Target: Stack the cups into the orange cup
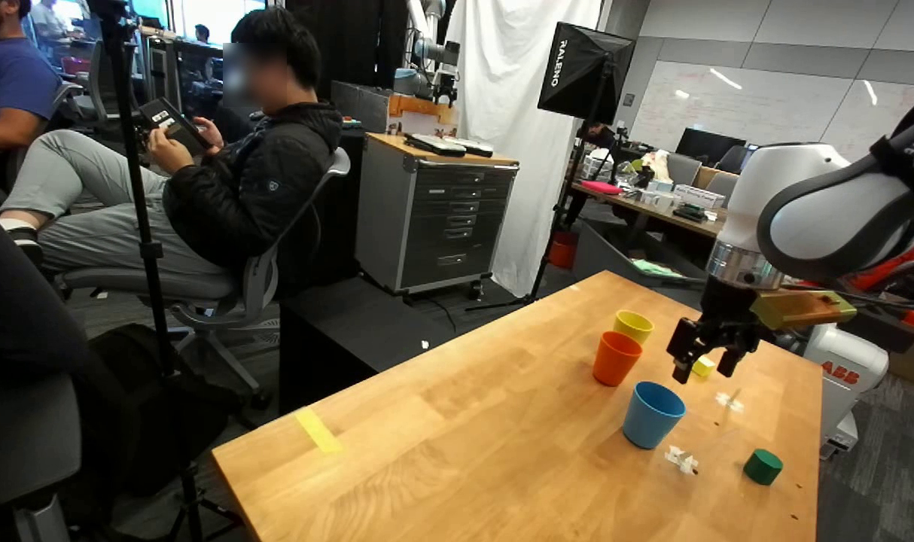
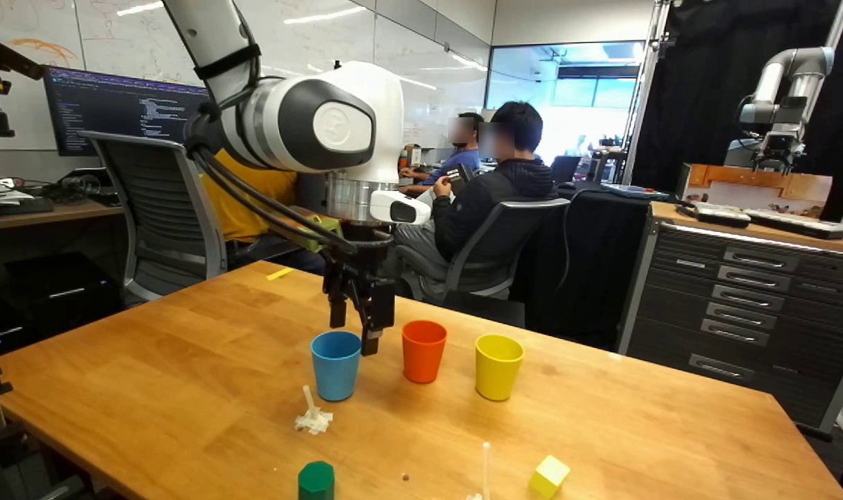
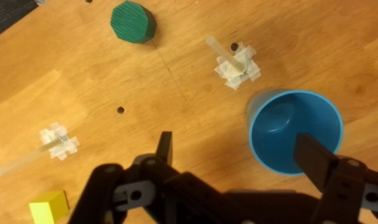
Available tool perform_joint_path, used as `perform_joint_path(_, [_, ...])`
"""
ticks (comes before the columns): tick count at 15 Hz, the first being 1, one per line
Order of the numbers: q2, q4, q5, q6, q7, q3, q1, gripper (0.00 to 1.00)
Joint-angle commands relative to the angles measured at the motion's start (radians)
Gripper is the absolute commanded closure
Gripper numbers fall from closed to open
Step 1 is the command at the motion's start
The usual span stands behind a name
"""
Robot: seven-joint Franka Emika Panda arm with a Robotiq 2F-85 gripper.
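The blue cup (image 1: 651, 423) stands upright on the table; it also shows in an exterior view (image 2: 336, 373) and in the wrist view (image 3: 282, 137), where its open inside looks empty. The orange cup (image 1: 615, 363) stands upright beside it, between the blue and yellow cups in an exterior view (image 2: 423, 355). The yellow cup (image 1: 635, 324) stands upright beyond the orange one, also in an exterior view (image 2: 498, 371). My gripper (image 1: 703, 370) is open and empty above the table, near the blue cup (image 2: 353, 335). In the wrist view (image 3: 234, 137) one finger overlaps the blue cup's opening. The orange and yellow cups are hidden or out of view there.
A green block (image 3: 131, 23) and a yellow block (image 3: 47, 207) lie on the table (image 1: 427, 459). Two pale sticks are taped upright to it, one by the blue cup (image 3: 238, 70), one farther off (image 3: 59, 141). A strip of yellow tape (image 1: 318, 430) marks the table's far end.
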Motion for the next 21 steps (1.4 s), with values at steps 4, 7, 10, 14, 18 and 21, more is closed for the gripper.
perform_joint_path(4, [0.087, 0.061, -0.020, 0.004, 0.001, -0.035, 0.066, 0.00])
perform_joint_path(7, [0.110, 0.070, -0.036, 0.015, 0.014, -0.044, 0.090, 0.00])
perform_joint_path(10, [0.126, 0.080, -0.037, 0.016, 0.014, -0.052, 0.104, 0.00])
perform_joint_path(14, [0.145, 0.095, -0.035, 0.009, 0.008, -0.060, 0.111, 0.10])
perform_joint_path(18, [0.174, 0.117, -0.036, 0.008, 0.016, -0.068, 0.115, 0.43])
perform_joint_path(21, [0.191, 0.133, -0.037, 0.007, 0.026, -0.076, 0.124, 0.68])
